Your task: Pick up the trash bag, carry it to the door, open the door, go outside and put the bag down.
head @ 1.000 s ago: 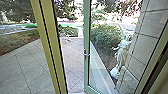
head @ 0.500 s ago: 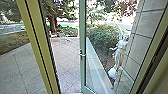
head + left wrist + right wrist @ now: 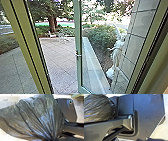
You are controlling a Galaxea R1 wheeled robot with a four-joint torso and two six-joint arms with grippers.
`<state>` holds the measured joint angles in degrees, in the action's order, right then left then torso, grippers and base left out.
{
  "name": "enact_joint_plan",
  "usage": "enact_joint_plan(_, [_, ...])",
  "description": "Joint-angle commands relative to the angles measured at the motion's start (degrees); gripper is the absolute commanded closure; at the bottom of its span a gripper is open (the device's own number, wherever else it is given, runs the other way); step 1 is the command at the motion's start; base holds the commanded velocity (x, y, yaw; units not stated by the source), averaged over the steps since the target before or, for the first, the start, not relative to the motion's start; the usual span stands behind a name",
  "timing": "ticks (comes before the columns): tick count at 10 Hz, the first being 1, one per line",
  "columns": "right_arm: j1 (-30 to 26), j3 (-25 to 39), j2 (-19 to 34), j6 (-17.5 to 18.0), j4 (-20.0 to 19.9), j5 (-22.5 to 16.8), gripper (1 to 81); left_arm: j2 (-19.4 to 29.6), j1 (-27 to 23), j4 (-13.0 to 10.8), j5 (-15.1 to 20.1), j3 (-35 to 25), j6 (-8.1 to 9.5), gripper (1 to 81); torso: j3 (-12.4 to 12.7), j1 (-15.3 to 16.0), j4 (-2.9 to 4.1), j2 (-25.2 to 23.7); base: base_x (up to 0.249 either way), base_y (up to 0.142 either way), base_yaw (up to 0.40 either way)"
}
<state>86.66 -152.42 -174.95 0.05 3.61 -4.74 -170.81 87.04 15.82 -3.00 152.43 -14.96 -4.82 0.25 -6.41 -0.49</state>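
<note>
One trash bag (image 3: 41, 117) is showing, and one door (image 3: 78, 32) is bearing one handle (image 3: 78, 55). Outside, one statue (image 3: 116, 53) is standing and one thick tree trunk (image 3: 52, 23) is rising (the white furniture (image 3: 51, 35), admittedly, is looking too small for any sure count).

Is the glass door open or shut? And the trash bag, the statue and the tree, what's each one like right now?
Glass door: open, swung outward.
Trash bag: bulging, its plastic drawn together into folds.
Statue: standing upright.
Tree: standing, with leaves on it.
</note>
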Motion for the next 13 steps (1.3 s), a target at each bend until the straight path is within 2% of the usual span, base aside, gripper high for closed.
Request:
enact_joint_plan(1, [-2.0,0.2,-1.0,-0.5,0.3,-4.0,1.0,0.2,-2.0,-0.5,3.5,-0.1,-0.34,81.1,0.0,0.0,0.0,0.0,0.0,-0.14,0.0])
enact_joint_plan(8, [-1.9,0.0,-1.2,-0.6,0.3,-3.6,1.0,0.1,-1.9,-0.6,3.5,-0.1,-0.34,81.1,0.0,0.0,0.02,0.0,0.0,-0.122,0.0])
enact_joint_plan(13, [-1.9,0.0,-1.3,-0.6,0.3,-3.6,1.0,0.1,-2.0,-0.5,3.5,-0.1,-0.34,81.1,0.0,0.0,0.02,0.0,0.0,0.0,0.0])
